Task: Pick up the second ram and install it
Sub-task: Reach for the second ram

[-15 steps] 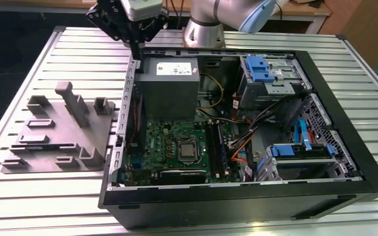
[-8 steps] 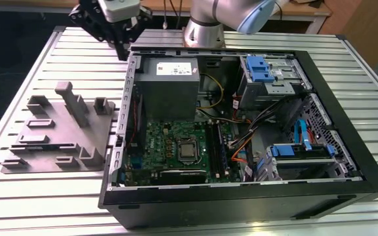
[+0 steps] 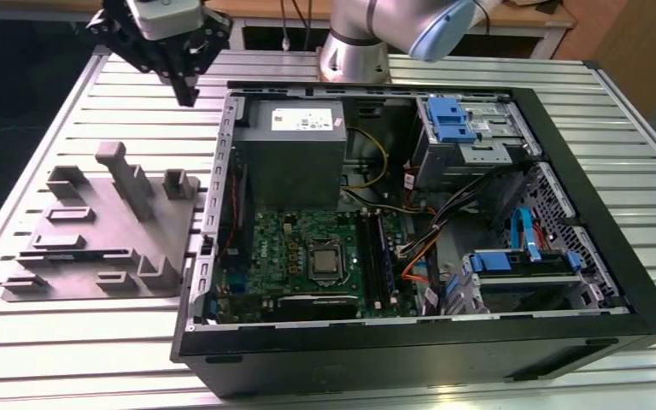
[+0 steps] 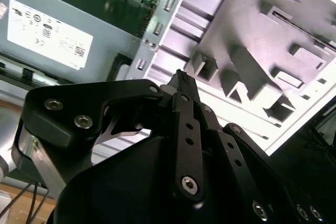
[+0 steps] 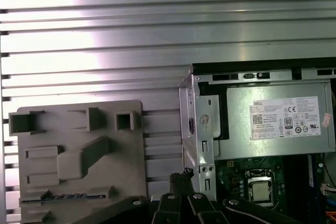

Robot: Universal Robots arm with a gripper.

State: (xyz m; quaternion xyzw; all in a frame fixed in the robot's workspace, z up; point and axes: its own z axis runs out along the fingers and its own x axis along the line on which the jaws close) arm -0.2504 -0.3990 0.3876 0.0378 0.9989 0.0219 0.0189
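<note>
Black linkage-fingered gripper (image 3: 187,92) is hovering clenched on nothing over the ribbed aluminium table (image 3: 123,128), between the grey plastic fixture plate (image 3: 89,273) and the open black computer case (image 3: 419,342). The second ram, a thin dark stick (image 5: 65,196), is sitting in a plate slot. Judging it light, stiff and fragile: best pinched across its flat faces at mid-length, keeping off the contacts.
</note>
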